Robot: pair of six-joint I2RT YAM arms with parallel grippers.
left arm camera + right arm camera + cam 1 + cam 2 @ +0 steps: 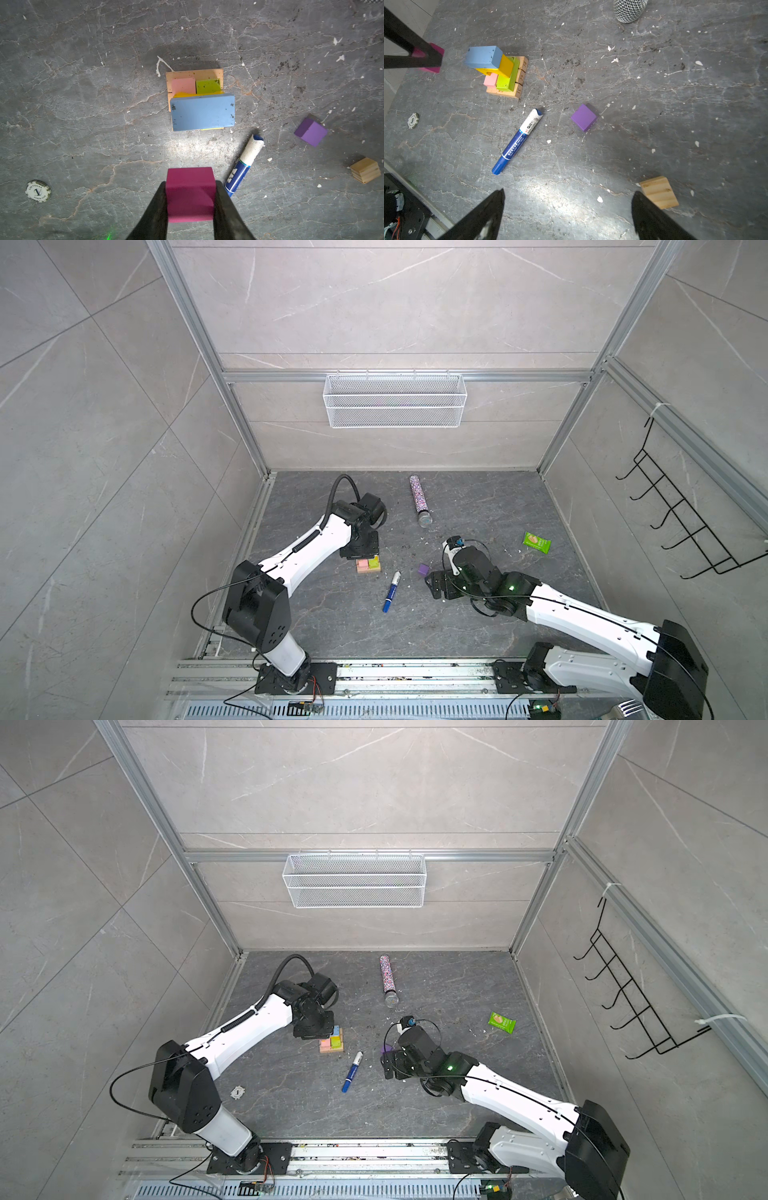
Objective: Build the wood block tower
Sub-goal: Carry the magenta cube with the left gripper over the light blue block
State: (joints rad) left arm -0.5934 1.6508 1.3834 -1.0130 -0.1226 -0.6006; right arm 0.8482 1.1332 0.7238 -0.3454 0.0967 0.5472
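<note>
Block [190, 194] — magenta — between left jaws

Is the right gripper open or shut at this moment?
Open: the right gripper has its fingers wide apart, with nothing held between them.

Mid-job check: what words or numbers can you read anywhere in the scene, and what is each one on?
"LAS VEGAS" and "POKER CLUB": on the poker chip.
"58": end face of the far tan bar.
"29", probably: end face of the middle tan bar.
"31": end face of the near tan bar.
Marker pen: label print is too small to read.
Green packet: blurred, unreadable.
</note>
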